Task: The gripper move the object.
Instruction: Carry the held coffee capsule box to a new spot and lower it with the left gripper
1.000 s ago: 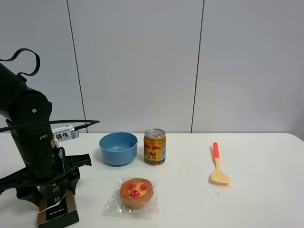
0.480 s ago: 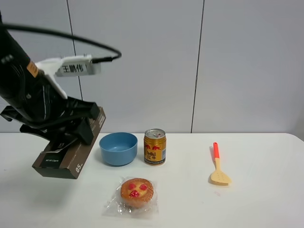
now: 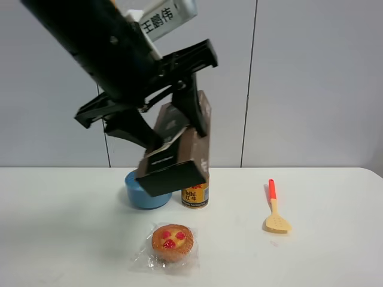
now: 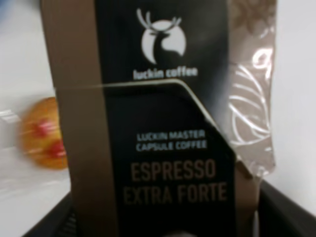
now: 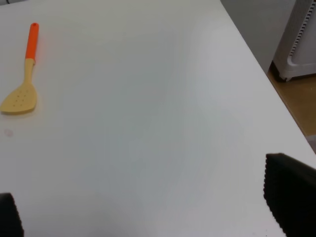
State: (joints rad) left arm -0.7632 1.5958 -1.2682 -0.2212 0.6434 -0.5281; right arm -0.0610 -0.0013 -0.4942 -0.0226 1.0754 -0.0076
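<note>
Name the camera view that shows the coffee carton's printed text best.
The left wrist view: the carton fills it, and "luckin coffee" and "ESPRESSO EXTRA FORTE" read clearly. The exterior high view shows the whole carton held tilted in the air by the left hand, but its print is too small to read. The right wrist view shows none of it.

Orange-handled spatula [image 5: 28, 64] on white table [image 5: 148, 128]

Dark green-black carton [image 3: 194, 148] with brown sides, blue bowl [image 3: 136, 195], gold can [image 3: 195, 196], orange-handled yellow spatula [image 3: 275, 213], white table [image 3: 72, 230]
</note>
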